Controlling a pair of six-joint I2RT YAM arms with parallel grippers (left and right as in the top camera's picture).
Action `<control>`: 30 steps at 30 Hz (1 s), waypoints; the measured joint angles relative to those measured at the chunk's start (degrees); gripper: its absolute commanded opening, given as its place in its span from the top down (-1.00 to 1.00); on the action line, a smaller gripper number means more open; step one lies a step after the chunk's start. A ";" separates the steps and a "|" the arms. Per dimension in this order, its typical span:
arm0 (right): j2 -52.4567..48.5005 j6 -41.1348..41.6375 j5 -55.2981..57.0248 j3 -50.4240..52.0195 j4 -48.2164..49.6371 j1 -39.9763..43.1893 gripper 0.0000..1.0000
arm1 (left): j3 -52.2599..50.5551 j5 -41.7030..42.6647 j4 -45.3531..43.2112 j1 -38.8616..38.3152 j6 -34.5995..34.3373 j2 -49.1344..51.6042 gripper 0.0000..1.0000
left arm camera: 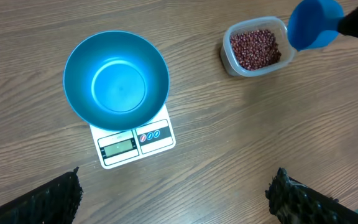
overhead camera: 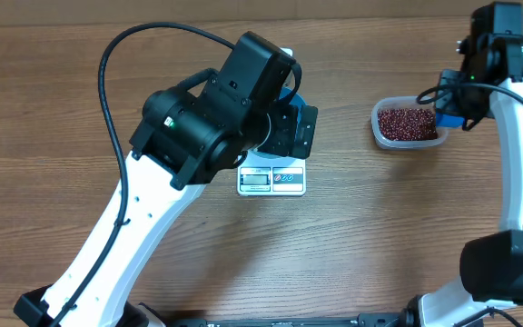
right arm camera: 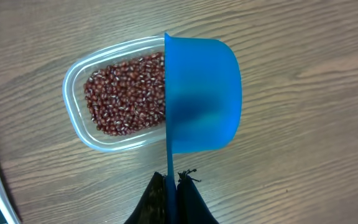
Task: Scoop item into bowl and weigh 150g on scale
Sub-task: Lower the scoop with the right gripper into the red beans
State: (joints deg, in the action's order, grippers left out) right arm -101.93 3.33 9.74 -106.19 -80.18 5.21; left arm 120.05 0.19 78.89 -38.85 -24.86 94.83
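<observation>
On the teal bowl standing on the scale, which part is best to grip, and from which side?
Grip the bowl by its rim, coming straight down from above, one finger inside the wall and one outside. It stands upright and empty on the scale, and it looks too wide to span; the thin rim probably fits.

Overhead: you look straight down at the whole brown wooden table (overhead camera: 379,236). Left wrist: high up, you face down on the round teal-blue plastic bowl (left arm camera: 117,81) atop the small white square scale (left arm camera: 135,142). Right wrist: close, straight down on the clear rectangular plastic tub (right arm camera: 73,106), at scene right; all three views share it.
</observation>
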 measured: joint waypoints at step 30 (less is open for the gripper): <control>-6.01 1.62 6.36 -0.02 -2.29 -5.66 0.92 | 0.00 -0.92 0.00 0.00 0.00 0.07 -0.99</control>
State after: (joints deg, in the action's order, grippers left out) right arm -107.94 4.95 16.10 -106.21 -82.48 -0.45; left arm 120.05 -0.73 78.89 -38.85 -24.86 94.89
